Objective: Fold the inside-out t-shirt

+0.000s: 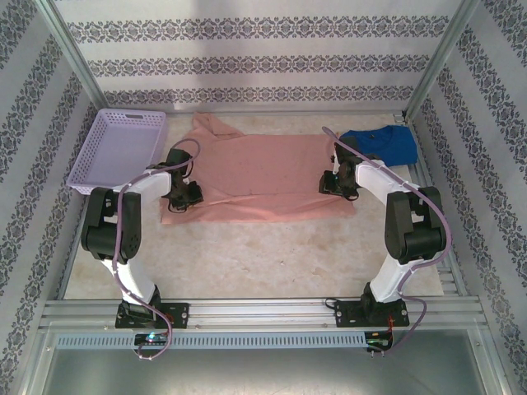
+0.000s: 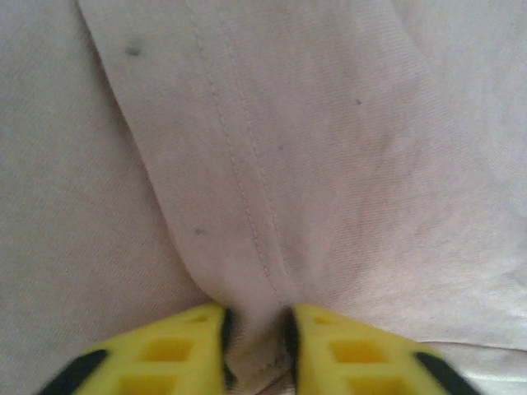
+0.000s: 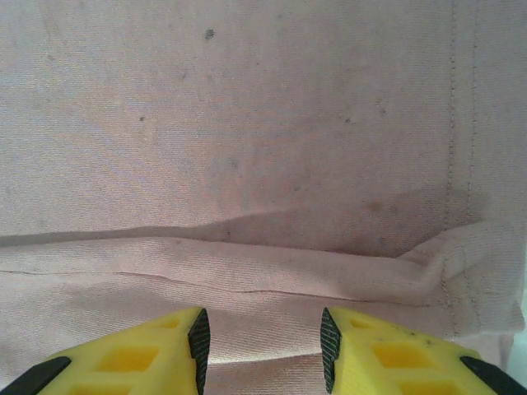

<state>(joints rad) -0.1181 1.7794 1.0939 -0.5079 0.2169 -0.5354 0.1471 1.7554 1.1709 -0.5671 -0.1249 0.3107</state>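
Ok, the inside-out t-shirt (image 1: 255, 173) is lying spread out mid-table (image 1: 263, 255), long side running left to right. It's salmon pink and mostly flat, with one bit of cloth poking out toward the far-left corner. The lilac basket (image 1: 132, 113) sits at the far left, just off the shirt's corner. The bright blue t-shirt (image 1: 385, 144) is bunched at the far right, next to the pink one's far-right edge.

The left gripper (image 1: 185, 195) is down on the shirt's left edge, near the front corner. In the left wrist view the left gripper (image 2: 257, 329) has its yellow fingers (image 2: 181, 346) nearly together, pinching a narrow hemmed fold of the shirt (image 2: 329, 164). The stitch line runs straight down into the gap, and cloth is visible between the pads.

The right gripper (image 1: 336, 183) is down on the shirt's right edge, roughly mirroring the left. In the right wrist view the right gripper (image 3: 263, 337) has its fingers (image 3: 140, 354) clearly spread, and the cloth (image 3: 247, 123) between them lies flat, not bunched. A doubled-over layer runs across just ahead of the tips, and a stitched hem curls up at the right of that view. A few small dark specks show on the fabric in both wrist views.
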